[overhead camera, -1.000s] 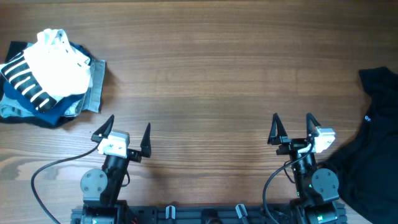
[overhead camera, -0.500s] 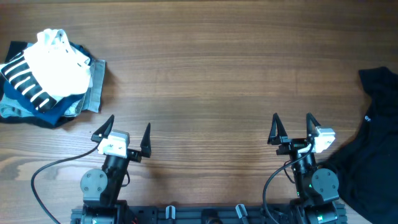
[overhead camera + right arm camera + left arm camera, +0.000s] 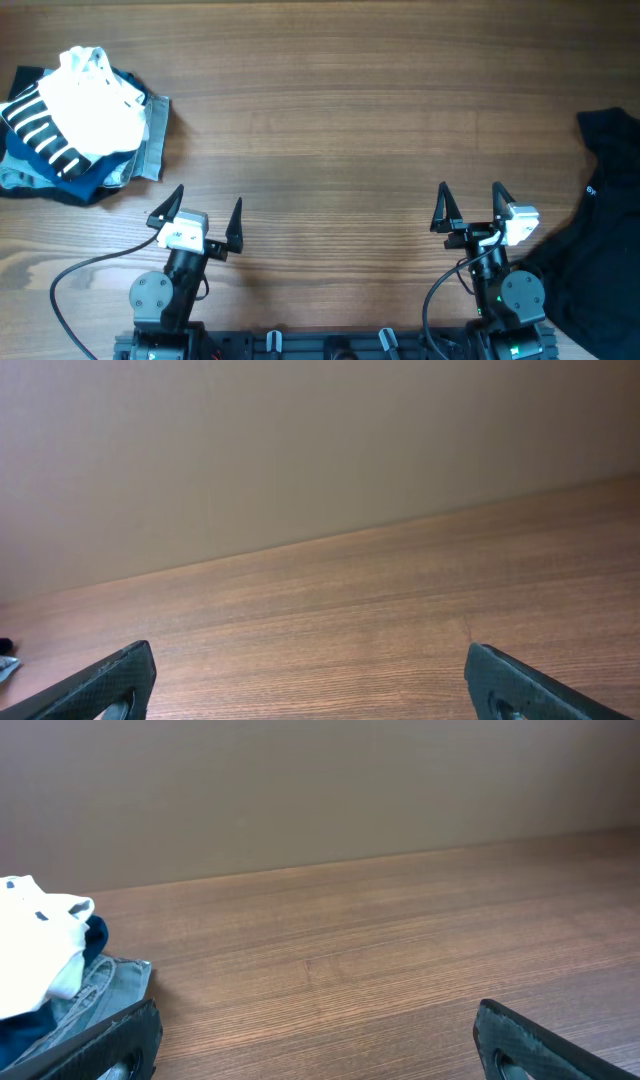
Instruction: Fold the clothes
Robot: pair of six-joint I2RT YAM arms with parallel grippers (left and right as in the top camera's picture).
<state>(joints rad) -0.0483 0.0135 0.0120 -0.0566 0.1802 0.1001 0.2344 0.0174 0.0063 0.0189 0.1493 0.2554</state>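
Note:
The clothes lie in two places. A bunched white garment [image 3: 95,105] tops a pile at the far left, and its edge shows in the left wrist view [image 3: 35,945]. A black garment [image 3: 605,240] with small white print is spread at the right edge. My left gripper [image 3: 208,195] stands open near the front edge, right of the pile, with only bare wood between its fingers [image 3: 320,1045]. My right gripper [image 3: 470,187] is open too, just left of the black garment and holding nothing [image 3: 310,685].
Under the white garment are a navy piece with white stripes [image 3: 40,135] and a grey-blue denim piece [image 3: 150,140], which also shows in the left wrist view [image 3: 100,985]. The wooden table [image 3: 330,110] stretches between the two heaps. A black cable [image 3: 70,275] loops beside the left arm's base.

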